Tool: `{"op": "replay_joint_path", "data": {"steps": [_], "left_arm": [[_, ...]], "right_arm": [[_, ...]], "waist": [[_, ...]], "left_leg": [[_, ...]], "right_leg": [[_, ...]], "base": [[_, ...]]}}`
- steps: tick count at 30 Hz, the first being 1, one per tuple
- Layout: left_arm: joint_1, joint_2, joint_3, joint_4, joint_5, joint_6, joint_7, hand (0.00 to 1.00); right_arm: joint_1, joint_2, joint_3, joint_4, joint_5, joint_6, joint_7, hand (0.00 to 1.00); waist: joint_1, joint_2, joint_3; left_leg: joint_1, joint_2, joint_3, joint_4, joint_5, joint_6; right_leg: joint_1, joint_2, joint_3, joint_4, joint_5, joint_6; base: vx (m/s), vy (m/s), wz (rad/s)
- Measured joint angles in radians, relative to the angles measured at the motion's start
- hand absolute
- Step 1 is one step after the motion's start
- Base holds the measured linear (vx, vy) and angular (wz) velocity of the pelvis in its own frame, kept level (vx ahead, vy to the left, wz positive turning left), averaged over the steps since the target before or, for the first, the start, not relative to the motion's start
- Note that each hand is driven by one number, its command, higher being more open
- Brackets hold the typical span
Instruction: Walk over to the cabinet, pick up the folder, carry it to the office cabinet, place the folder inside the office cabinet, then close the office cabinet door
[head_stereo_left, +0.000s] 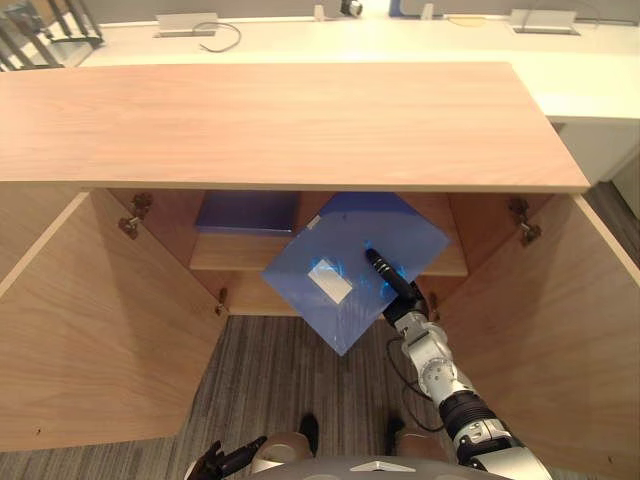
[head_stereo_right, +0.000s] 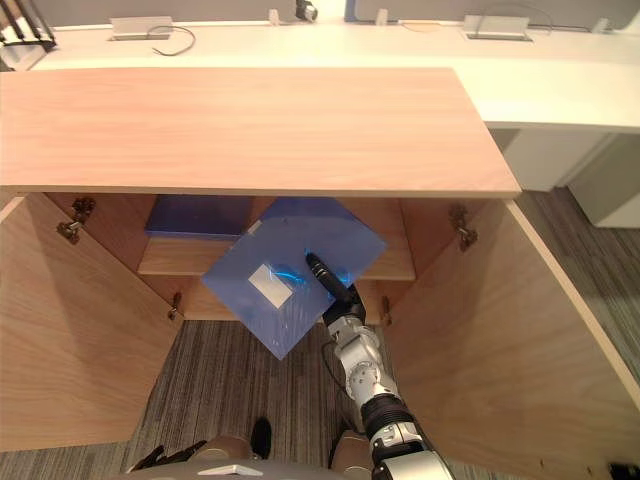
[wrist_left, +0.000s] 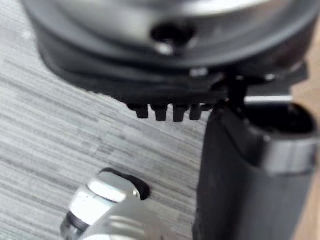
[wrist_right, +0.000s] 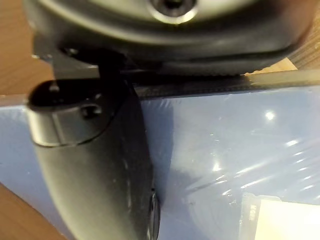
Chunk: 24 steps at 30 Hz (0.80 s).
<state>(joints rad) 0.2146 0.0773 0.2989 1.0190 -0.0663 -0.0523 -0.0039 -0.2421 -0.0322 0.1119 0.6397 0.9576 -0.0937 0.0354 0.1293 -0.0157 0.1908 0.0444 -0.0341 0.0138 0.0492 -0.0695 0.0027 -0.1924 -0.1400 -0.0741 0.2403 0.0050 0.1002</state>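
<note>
Folder glossy blue, white label, in right hand

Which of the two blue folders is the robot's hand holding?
The lighter folder with the white label, jutting tilted from the cabinet, with the right hand thumb on top. The darker folder lies flat on the shelf, untouched.

**Matt wood, glossy plastic, ribbed carpet**

The cabinet is pale wood-grain board, matt and smooth on its top, doors and shelf, with small metal hinges at the door edges. The folder is blue plastic, glossy with bright glints, and bears a white paper label. The right hand looks like dark, smooth plastic with a dull sheen. The floor is grey ribbed carpet.
</note>
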Motion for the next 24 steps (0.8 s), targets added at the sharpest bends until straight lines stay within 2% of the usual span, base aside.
{"op": "replay_joint_path", "data": {"steps": [1,4,9,13,16,19,21,22,24], "left_arm": [[0.001,-0.009,0.017,0.002,0.003,0.002,0.006,1.0],[0.021,-0.048,0.049,-0.007,0.002,-0.006,0.014,1.0],[0.021,-0.053,0.062,-0.008,0.001,-0.011,0.027,1.0],[0.02,-0.058,0.051,-0.021,0.001,-0.013,0.028,1.0],[0.012,-0.058,0.031,-0.052,-0.005,-0.02,0.036,1.0],[-0.029,-0.064,0.028,-0.067,-0.008,-0.028,0.047,1.0],[-0.062,-0.074,0.008,-0.101,-0.016,-0.035,0.054,1.0],[-0.066,-0.075,0.007,-0.111,-0.02,-0.035,0.057,1.0],[-0.1,-0.074,-0.012,-0.147,-0.046,-0.035,0.066,1.0]], "right_arm": [[0.001,0.0,0.008,-0.014,0.0,0.0,0.0,0.0],[0.014,0.006,0.019,-0.069,0.001,-0.002,0.002,0.0],[0.033,0.005,0.018,-0.108,0.004,-0.023,-0.003,0.0],[0.032,0.012,0.029,-0.13,0.041,-0.028,-0.01,0.0],[0.002,0.031,0.066,-0.192,0.043,-0.031,-0.019,0.0],[-0.071,0.035,0.086,-0.217,0.077,-0.033,-0.048,0.0],[-0.157,0.035,0.085,-0.234,0.094,-0.051,-0.071,0.0],[-0.177,0.034,0.084,-0.245,0.108,-0.052,-0.079,0.0],[-0.266,0.033,0.074,-0.288,0.13,-0.075,-0.113,0.0]], "waist": [[0.007,0.013,-0.005],[0.002,0.041,-0.025],[-0.001,0.04,-0.025],[0.003,0.038,-0.024],[0.01,0.037,-0.012],[0.029,0.058,0.033],[0.035,0.085,0.069],[0.036,0.086,0.077],[0.037,0.087,0.149]], "left_leg": [[-0.005,0.015,0.0,0.011,-0.015,-0.012],[-0.035,0.062,-0.002,0.017,-0.033,-0.038],[-0.037,0.1,-0.002,0.012,-0.051,-0.067],[-0.057,0.101,0.013,0.025,-0.059,-0.078],[-0.154,0.107,0.022,0.17,-0.121,-0.072],[-0.234,0.123,0.037,0.316,-0.166,-0.063],[-0.362,0.139,0.041,0.46,-0.212,-0.049],[-0.39,0.141,0.044,0.484,-0.224,-0.042],[-0.482,0.144,0.053,0.588,-0.27,-0.025]], "right_leg": [[0.004,0.003,-0.023,-0.008,-0.016,-0.025],[0.026,0.049,-0.056,-0.105,0.005,-0.041],[0.054,0.087,-0.073,-0.163,0.022,-0.054],[0.053,0.087,-0.074,-0.191,0.037,-0.036],[0.018,0.09,-0.073,-0.185,0.05,-0.048],[-0.027,0.096,-0.067,-0.126,0.05,-0.049],[-0.142,0.101,-0.066,-0.023,0.04,-0.063],[-0.174,0.101,-0.065,0.001,0.034,-0.069],[-0.267,0.093,-0.056,0.098,-0.003,-0.071]], "base": [[0.12,-0.127,0.08],[0.15,-0.119,0.0],[0.14,-0.054,0.01],[0.08,0.035,0.01],[-0.01,0.051,-0.04],[-0.08,0.048,-0.17],[-0.23,0.103,-0.2],[-0.28,0.139,-0.23],[-0.31,0.138,-0.2]]}}
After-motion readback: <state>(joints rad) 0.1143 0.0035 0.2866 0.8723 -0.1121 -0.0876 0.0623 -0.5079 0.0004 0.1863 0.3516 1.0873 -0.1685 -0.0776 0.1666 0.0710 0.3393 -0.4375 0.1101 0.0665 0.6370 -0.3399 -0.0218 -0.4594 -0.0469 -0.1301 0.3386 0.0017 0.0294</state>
